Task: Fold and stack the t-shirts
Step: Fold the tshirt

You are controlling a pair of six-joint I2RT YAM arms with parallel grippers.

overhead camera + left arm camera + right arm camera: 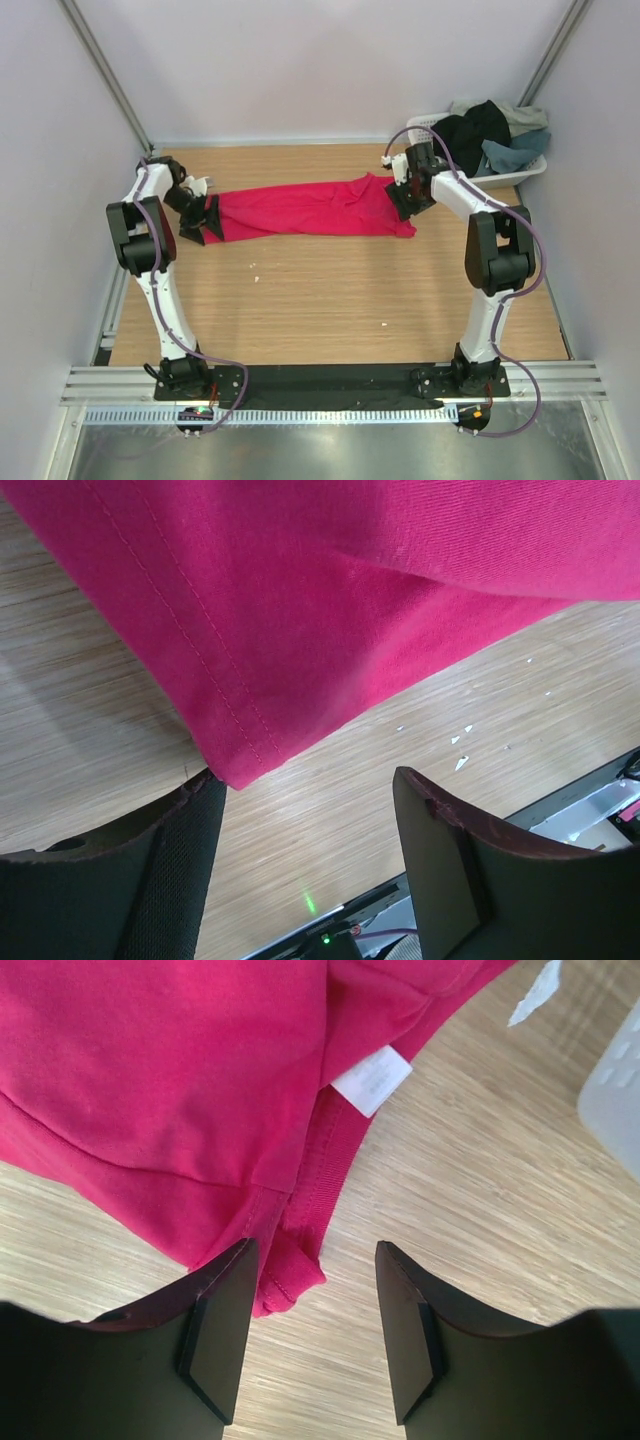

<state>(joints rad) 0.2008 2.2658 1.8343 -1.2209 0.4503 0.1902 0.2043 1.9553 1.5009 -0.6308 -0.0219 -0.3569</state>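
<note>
left gripper (308, 780) first: its two dark fingers (170, 880) stood wide apart with nothing but bare wood showing between them, so it wasn't gripping anything. in the left wrist view the stitched hem corner of the bright crimson-pink cotton t-shirt (330, 610) pointed down toward 6 o'clock and ended right at the tip of the finger at 7 o'clock. couldn't tell if it actually touched.

right gripper (315, 1248) was the same deal: fingers spread, but with the end of the shirt in the left part of the gap and wood grain in the rest. the shirt's ribbed neckband (330, 1160) came down to the tip of the finger at 7 o'clock, and a small white sewn-in label (372, 1080) sat on it up toward 12 o'clock.

from the top camera, the shirt lay flat on the light wooden table (320, 300), pulled out into a long band running from 9 o'clock to 3 o'clock across the far half of the table. there was one gripper at each end, the left at the 9 o'clock end and the right at the 3 o'clock end.

off at about 1 o'clock, in the far corner just beyond the right gripper, stood a white plastic lattice basket (530, 168). heaped in it were a black cloth shirt (470, 130), a slate-blue cloth shirt (510, 155) and a pale grey-green cloth shirt (520, 115).
</note>
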